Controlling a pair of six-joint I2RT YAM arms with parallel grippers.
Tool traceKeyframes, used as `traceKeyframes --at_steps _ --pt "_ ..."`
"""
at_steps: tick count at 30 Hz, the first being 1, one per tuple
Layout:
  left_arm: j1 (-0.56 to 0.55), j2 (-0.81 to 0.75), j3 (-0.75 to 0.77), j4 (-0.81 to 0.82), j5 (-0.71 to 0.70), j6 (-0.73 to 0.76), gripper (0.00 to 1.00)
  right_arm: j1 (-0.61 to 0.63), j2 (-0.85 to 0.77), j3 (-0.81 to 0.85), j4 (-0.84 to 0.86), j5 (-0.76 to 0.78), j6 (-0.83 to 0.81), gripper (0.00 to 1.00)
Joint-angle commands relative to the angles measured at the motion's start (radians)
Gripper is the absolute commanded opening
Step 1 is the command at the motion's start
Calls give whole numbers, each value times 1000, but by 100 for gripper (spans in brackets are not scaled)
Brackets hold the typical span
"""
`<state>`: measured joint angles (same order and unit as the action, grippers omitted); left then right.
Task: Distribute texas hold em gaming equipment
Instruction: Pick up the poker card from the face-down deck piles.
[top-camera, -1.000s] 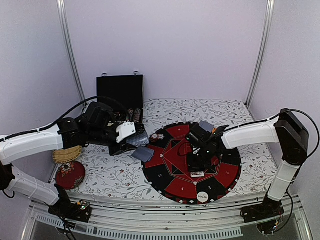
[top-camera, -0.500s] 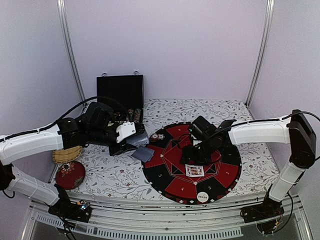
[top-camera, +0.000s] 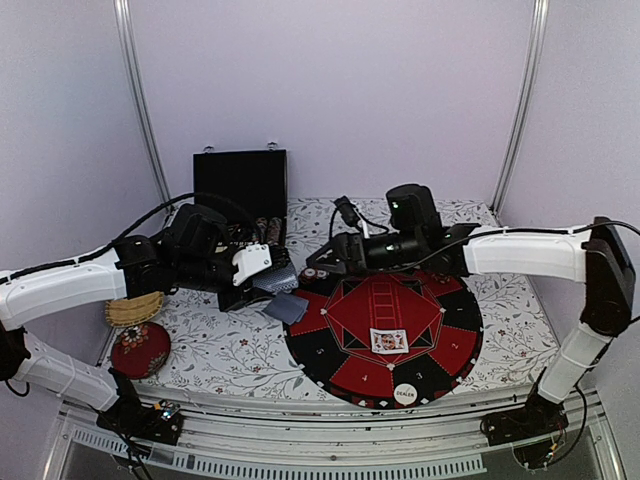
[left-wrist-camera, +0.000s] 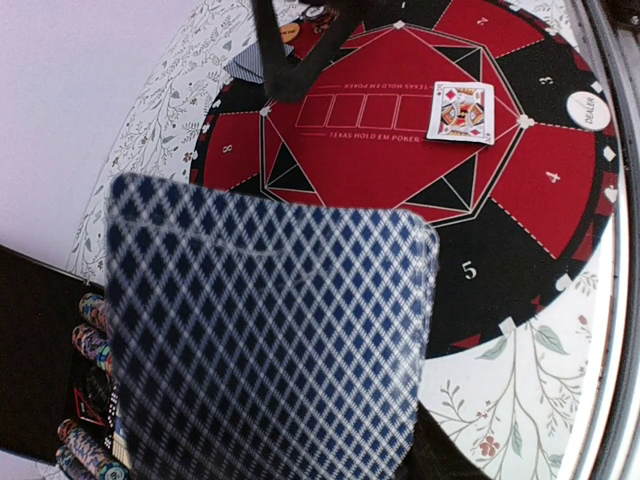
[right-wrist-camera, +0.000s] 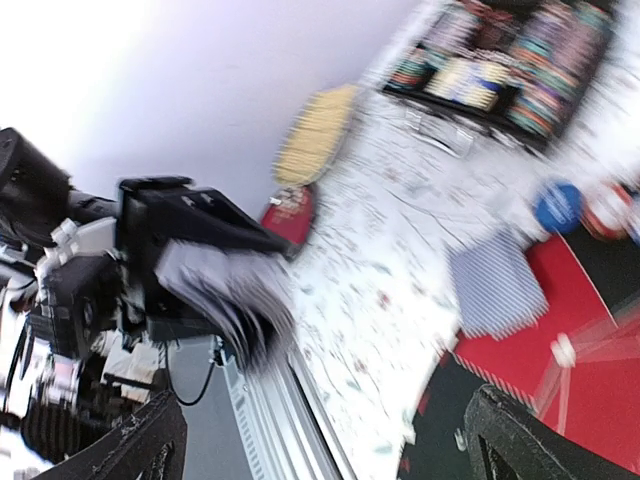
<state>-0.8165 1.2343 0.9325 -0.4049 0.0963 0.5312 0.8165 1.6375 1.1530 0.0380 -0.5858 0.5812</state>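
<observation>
Playing cards, blue-backed with a diamond pattern, are sitting as a stack (left-wrist-camera: 270, 330) clamped in the left tool (top-camera: 268, 284), which is hovering over the floral-patterned counter (top-camera: 220, 350) beside the round red-and-black felt mat (top-camera: 330, 372). One face-up court card (top-camera: 389, 340) is lying on the mat's red centre, and two overlapping blue-backed cards are lying at its left edge. The right tool (right-wrist-camera: 330, 440) is standing wide open and empty, pointing toward the stack.

Risk: in pinching the top card, it is liable to be dragging several off together or knocking the stack askew.

The left wrist view is showing the court card's face and the white round DEALER button (left-wrist-camera: 588, 110). Only the blurred right wrist view is showing the stack's splaying side edge in the grip.
</observation>
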Motion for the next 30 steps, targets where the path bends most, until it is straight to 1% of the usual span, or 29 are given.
traceKeyframes --at_steps 1,7,10,12,14,16,19,22,25,30 --pt "-12 -21 -8 20 8 9 47 39 137 118 193 -142 -89 99" --pt "-14 -23 -11 20 15 12 47 66 253 220 210 -140 -150 100" --pt "-15 -19 -11 19 14 11 47 82 303 266 201 -148 -172 97" --pt "-14 -18 -11 20 12 11 47 88 322 276 197 -123 -182 94" --pt "-16 -18 -11 20 11 10 47 87 331 282 172 -91 -180 89" --pt "-15 -18 -11 21 11 10 47 88 320 275 152 -61 -194 81" --pt "-15 -18 -12 23 13 10 47 87 262 233 137 7 -208 70" --pt "-14 -18 -12 23 14 10 47 85 206 186 126 60 -220 65" --pt "-14 -18 -12 23 13 10 46 85 176 162 104 83 -229 56" --pt "-15 -16 -12 23 11 10 46 84 157 155 70 63 -231 43"
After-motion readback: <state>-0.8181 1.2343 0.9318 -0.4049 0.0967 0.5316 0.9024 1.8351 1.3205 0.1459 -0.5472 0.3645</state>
